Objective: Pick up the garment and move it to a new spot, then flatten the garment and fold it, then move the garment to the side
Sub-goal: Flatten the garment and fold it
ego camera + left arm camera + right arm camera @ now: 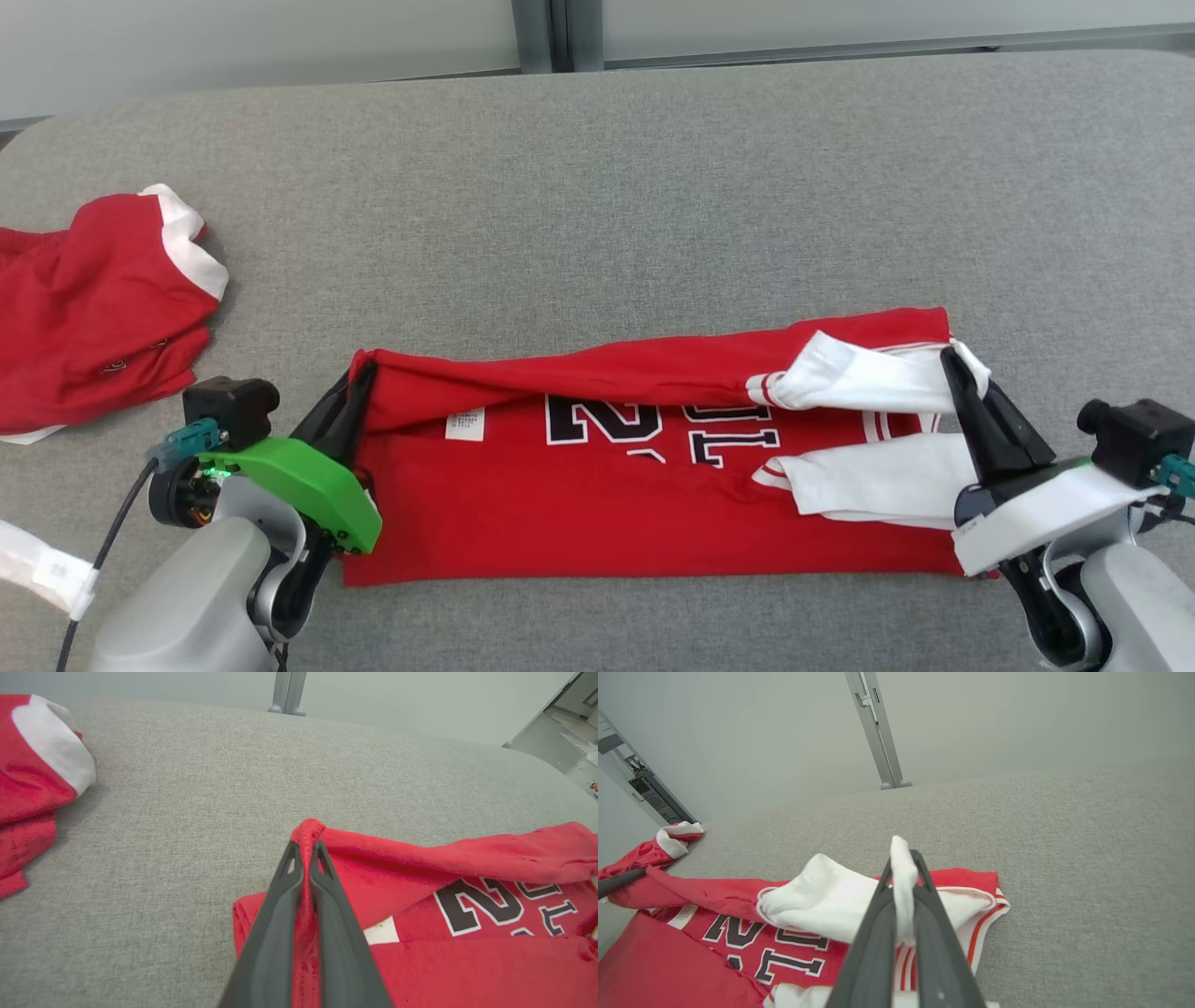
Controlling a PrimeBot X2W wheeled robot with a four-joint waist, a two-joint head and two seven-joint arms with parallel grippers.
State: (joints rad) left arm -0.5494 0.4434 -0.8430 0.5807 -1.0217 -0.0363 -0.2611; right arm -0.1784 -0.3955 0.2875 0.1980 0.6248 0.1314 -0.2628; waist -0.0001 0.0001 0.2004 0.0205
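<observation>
Ahead, garment's lifted edge meets open grey surface.

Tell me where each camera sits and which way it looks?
Head view: on the robot's head, looking forward and down at the red shirt on the grey surface; left tool and right tool show.
Left wrist view: on the left wrist, looking along its dark fingers, shut on the shirt's red edge.
Right wrist view: on the right wrist, looking along its fingers, shut on the white sleeve.
Shared: both wrist views show the lettering and the other red garment.
</observation>
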